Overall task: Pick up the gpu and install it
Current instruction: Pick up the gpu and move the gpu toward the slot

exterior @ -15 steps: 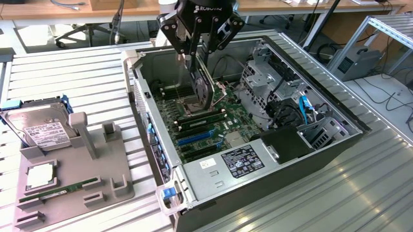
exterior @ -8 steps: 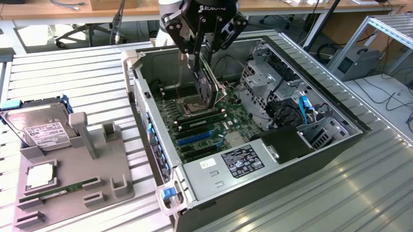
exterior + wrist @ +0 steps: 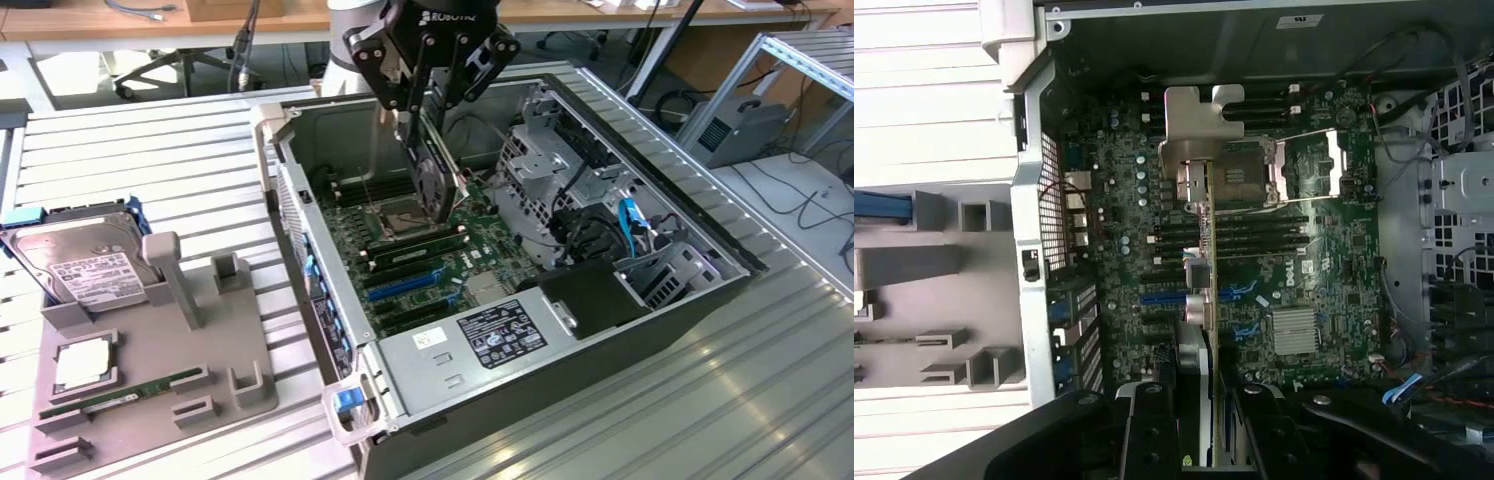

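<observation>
While the claw [image 3: 424, 120] pinches the gpu [image 3: 430, 180] by its upper edge, jaws closed partway onto the thin board, the card hangs upright inside the open computer case [image 3: 694, 215], over the processor socket [image 3: 396, 215] of the motherboard [image 3: 427, 255]; whether it touches the board cannot be told. The case lies on its side on a desk [image 3: 147, 150] of ribbed aluminium slats. Beyond the far edge are a wooden worktop [image 3: 160, 20] and an office chair [image 3: 167, 60], with cables [image 3: 801, 200] on the floor at the exterior view's right. The exterior view takes in a grey tray [image 3: 147, 410] at its left, beside the case, holding a hard drive [image 3: 87, 265], a processor chip [image 3: 83, 362] and a green RAM stick [image 3: 120, 392]. The wrist view looks along the card edge-on, showing its silvery bracket [image 3: 1199, 130] and blue slots [image 3: 1154, 298] on the board. Inside the case a power supply [image 3: 501, 335] sits at the near end
</observation>
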Tool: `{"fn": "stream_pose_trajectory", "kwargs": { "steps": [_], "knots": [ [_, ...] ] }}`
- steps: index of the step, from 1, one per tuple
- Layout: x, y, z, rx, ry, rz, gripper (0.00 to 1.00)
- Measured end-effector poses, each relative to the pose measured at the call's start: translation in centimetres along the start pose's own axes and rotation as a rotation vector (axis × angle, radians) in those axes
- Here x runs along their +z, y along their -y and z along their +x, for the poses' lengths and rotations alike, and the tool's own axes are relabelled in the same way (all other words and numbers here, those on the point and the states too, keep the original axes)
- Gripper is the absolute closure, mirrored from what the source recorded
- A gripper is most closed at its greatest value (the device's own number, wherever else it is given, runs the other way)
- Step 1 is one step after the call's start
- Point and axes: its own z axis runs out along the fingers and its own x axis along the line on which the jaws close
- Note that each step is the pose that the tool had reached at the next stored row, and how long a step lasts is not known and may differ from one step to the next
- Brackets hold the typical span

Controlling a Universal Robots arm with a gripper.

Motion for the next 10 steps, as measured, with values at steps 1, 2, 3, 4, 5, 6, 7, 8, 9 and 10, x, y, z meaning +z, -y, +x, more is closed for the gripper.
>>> {"fn": "stream_pose_trajectory", "kwargs": {
  "steps": [1,2,3,4,5,6,7,8,9,10],
  "knots": [
    [0.00,0.00,-0.07,0.000,0.0000,0.0000,0.73],
    [0.00,-0.01,-0.15,0.000,0.0000,0.0000,0.73],
    [0.00,-0.02,-0.22,0.000,0.0000,0.0001,0.73],
    [0.01,-0.02,-0.29,0.000,0.0000,0.0001,0.73],
    [0.01,-0.02,-0.37,0.000,0.0000,0.0001,0.73],
    [0.01,-0.03,-0.45,0.000,0.0000,0.0001,0.73],
    [0.01,-0.03,-0.53,0.000,0.0000,0.0000,0.73],
    [0.01,-0.04,-0.60,0.000,0.0000,0.0000,0.73],
    [0.01,-0.04,-0.68,0.000,0.0000,0.0001,0.73],
    [0.02,-0.05,-0.76,0.000,0.0000,0.0000,0.73]
  ]
}}
